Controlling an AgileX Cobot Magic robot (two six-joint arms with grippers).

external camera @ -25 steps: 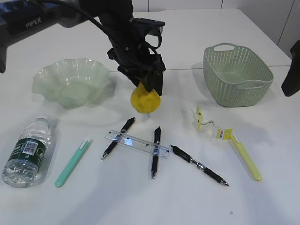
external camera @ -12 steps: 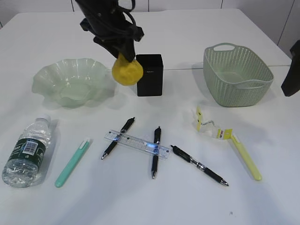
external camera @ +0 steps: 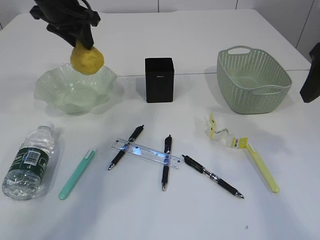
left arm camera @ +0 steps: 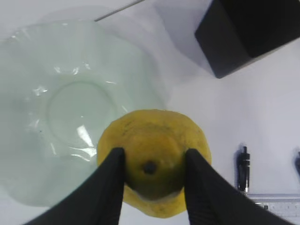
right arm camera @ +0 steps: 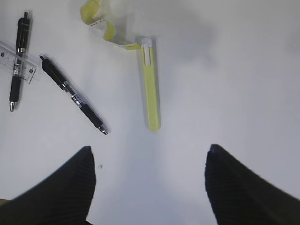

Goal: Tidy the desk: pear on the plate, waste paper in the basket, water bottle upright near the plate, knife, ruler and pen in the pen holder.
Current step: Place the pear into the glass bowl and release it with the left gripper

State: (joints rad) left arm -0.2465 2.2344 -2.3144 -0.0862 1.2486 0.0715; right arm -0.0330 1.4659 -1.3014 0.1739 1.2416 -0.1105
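Pear [left arm camera: 153, 161] is held firmly between the two fingers of my left gripper [left arm camera: 152, 174], which are closed on its stem end, and in the last second I have lifted it from low over the pens, past the pen holder [external camera: 159, 79], to a place high above the right side of the plate [external camera: 55, 92]. In my wrist view the plate's flat middle lies to the left of the fruit, so I judge I must go a little more left before I lower and release it. My right gripper [right arm camera: 150, 185] has not moved; it hangs with the jaws wide apart and empty above the yellow knife [right arm camera: 150, 89] and the waste paper [right arm camera: 101, 21]. Water bottle [external camera: 29, 161] lies on its side, and ruler [external camera: 146, 153] and pens are not yet collected.
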